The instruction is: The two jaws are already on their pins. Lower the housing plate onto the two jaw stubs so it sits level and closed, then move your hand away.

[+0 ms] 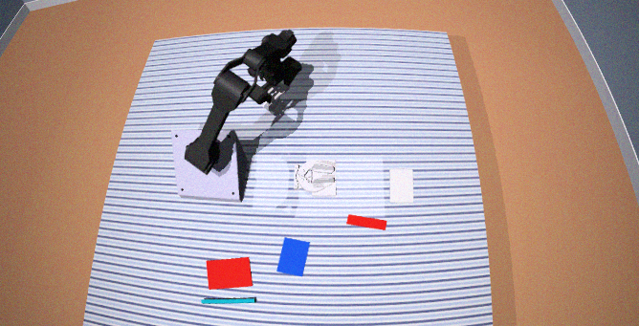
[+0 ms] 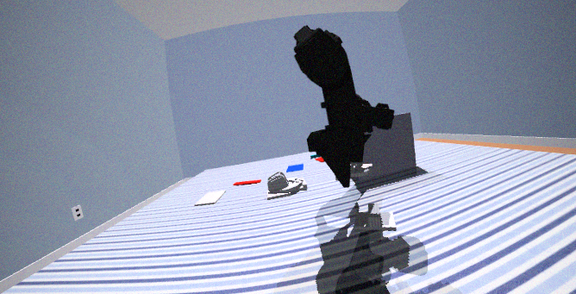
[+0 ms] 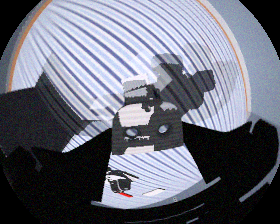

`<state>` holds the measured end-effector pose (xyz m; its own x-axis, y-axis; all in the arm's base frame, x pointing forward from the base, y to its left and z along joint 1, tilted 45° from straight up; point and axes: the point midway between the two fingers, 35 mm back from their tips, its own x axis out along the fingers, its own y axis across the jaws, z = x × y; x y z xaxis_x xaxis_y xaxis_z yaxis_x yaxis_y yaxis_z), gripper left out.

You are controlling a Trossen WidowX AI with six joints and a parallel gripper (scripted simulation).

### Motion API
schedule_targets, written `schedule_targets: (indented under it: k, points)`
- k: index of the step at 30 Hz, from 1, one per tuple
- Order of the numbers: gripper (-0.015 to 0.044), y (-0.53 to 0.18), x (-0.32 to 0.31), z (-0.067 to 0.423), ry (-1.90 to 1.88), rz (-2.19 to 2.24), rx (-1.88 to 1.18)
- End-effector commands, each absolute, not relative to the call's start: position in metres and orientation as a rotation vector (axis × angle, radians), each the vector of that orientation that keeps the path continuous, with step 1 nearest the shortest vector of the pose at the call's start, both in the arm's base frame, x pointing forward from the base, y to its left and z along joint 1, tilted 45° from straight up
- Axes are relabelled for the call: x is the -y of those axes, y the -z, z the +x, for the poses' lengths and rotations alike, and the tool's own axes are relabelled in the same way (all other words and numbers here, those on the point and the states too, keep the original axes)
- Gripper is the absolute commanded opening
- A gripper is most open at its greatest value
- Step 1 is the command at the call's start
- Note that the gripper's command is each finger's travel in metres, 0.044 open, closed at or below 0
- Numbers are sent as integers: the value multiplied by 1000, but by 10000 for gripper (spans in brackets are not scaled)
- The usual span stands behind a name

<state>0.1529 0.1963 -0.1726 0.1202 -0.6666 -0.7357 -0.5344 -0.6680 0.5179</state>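
The pale housing plate (image 3: 135,116) (image 1: 275,95) has two round holes and sits between the fingers of my gripper (image 3: 146,128). My gripper is shut on it and holds it above the table, at the back, well away from the jaw assembly. The white jaw assembly (image 1: 306,186) (image 2: 286,190) (image 3: 120,183) lies on the striped table, with the two ribbed jaws (image 1: 323,169) (image 2: 277,182) side by side on it. The jaw stubs are too small to tell. In the exterior view the arm hides most of the gripper.
A white flat block (image 1: 402,185) (image 2: 210,197) and a red bar (image 1: 366,222) (image 2: 247,183) lie beyond the assembly. A blue block (image 1: 293,256), a red rectangle (image 1: 230,273) and a teal bar (image 1: 229,300) lie towards the front. The arm's mount (image 1: 196,188) stands left of the assembly.
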Motion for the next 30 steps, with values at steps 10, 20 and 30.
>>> schedule_targets:
  k: [10, 20, 30]
  points:
    - [351, 146, -188, 182, 1513, 2449, 1551]
    - [351, 127, -177, 202, 1411, 2572, 1836]
    - [351, 109, -163, 220, 1266, 2670, 2139]
